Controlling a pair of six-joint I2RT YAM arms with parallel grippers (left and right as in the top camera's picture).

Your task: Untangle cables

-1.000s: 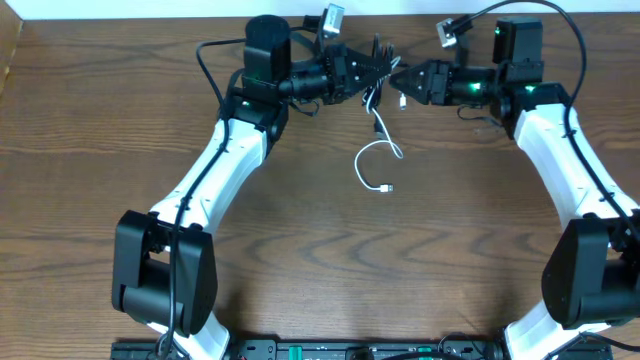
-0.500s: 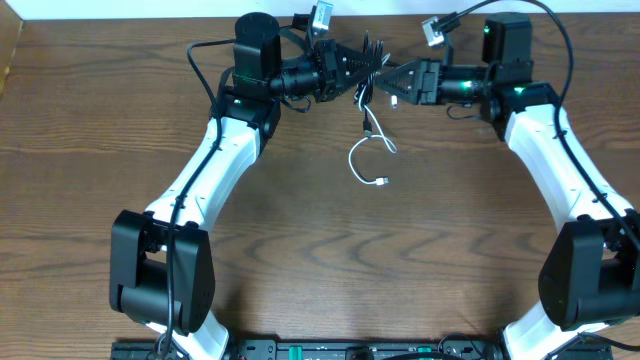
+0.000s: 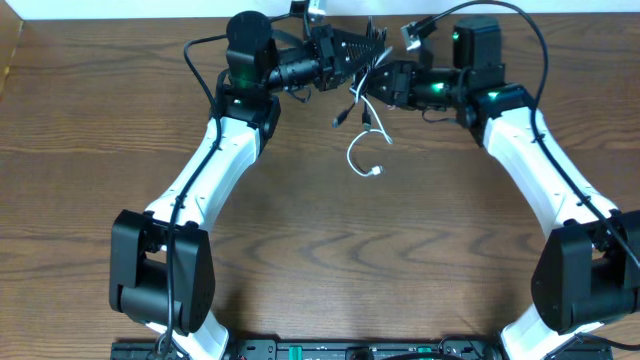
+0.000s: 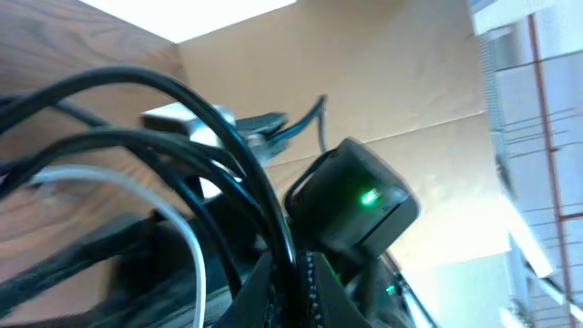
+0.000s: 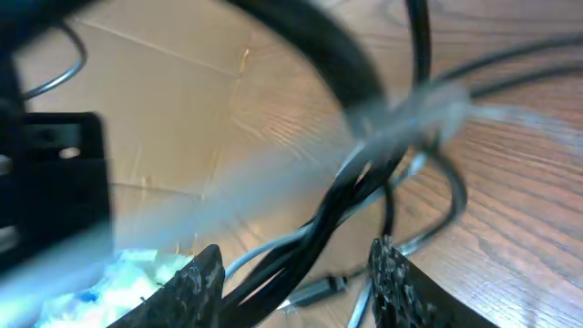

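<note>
Now left gripper clamps black cable, right gripper straddles cables.

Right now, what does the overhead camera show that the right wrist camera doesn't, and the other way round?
Only overhead: both arms whole, the left gripper and right gripper meeting near the table's far edge, and the white cable curling down to its plug.
Only right wrist: a close look at the black cable, its strands twisted together between the spread fingertips.
Both: the two cables tangled together above the wooden table.
</note>
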